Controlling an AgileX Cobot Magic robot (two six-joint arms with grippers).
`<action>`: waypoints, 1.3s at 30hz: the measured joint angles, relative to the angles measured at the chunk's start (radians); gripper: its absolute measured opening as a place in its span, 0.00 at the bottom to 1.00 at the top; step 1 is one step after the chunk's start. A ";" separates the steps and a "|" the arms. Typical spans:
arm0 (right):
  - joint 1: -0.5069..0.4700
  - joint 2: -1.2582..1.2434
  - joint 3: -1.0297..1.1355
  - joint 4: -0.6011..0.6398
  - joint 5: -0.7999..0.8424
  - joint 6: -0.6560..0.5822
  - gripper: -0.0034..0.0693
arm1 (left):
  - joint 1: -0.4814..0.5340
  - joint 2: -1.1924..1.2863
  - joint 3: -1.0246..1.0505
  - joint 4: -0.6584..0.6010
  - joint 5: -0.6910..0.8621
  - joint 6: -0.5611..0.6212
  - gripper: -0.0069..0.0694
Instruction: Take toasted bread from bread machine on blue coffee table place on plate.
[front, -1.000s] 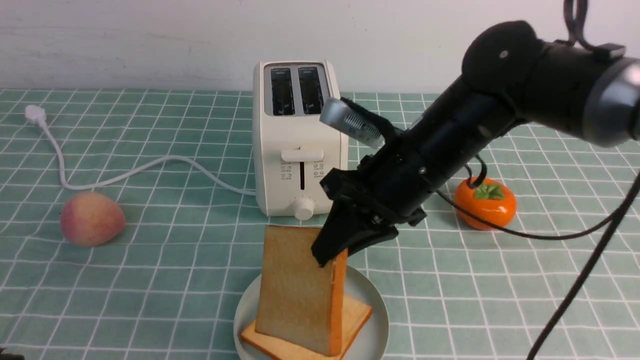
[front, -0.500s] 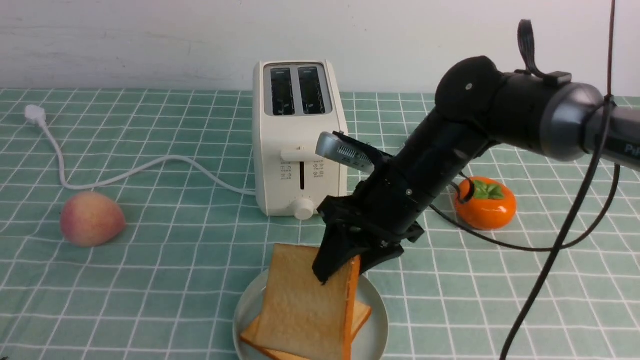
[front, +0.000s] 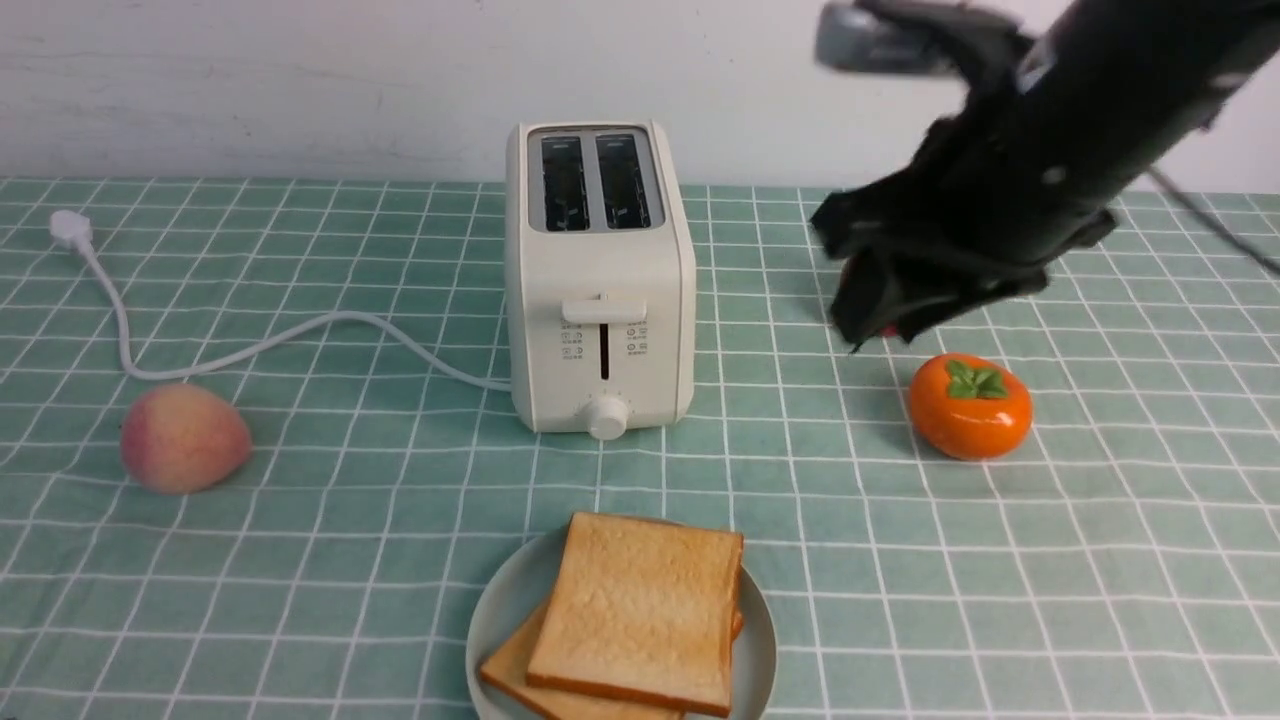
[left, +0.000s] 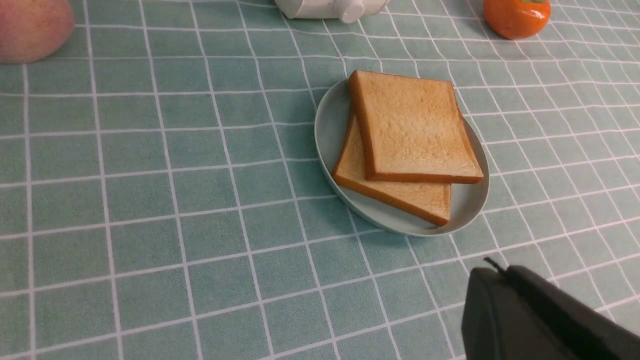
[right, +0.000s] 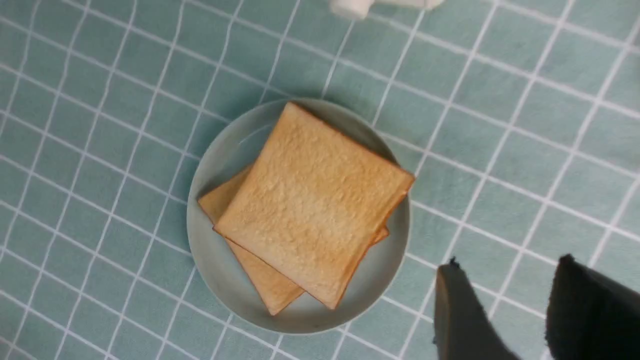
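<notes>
Two slices of toasted bread lie flat on the plate (front: 765, 640) near the front of the blue coffee table (front: 350, 560). The top slice (front: 640, 610) partly covers the lower one (front: 508, 668). Both also show in the wrist views, the toasted bread (right: 310, 205) on the plate (right: 220, 280). The bread machine (front: 600, 290) stands behind with both slots empty. My right gripper (front: 875, 330) hangs high to the right of the bread machine, open with nothing in it (right: 510, 262). My left gripper (left: 492, 270) is shut and empty, high up and away from the plate (left: 330, 125).
A peach (front: 183, 438) lies at the left. An orange persimmon (front: 970, 405) sits at the right, just below my right gripper. The white cord (front: 250, 345) runs left from the bread machine to its plug (front: 70, 228).
My right gripper let go of the upright slice, which dropped flat onto the lower one. The right arm then rose up and away to the right.
</notes>
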 joint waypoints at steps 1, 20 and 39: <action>0.000 -0.067 0.011 -0.017 0.005 0.005 0.27 | 0.000 0.000 0.000 0.000 0.000 0.000 0.07; -0.001 -1.318 1.006 -0.351 -0.658 0.119 0.04 | 0.000 0.000 0.001 0.000 -0.148 0.000 0.07; -0.001 -1.536 1.264 -0.671 -0.799 0.280 0.06 | 0.000 0.000 0.001 0.000 -0.184 0.000 0.07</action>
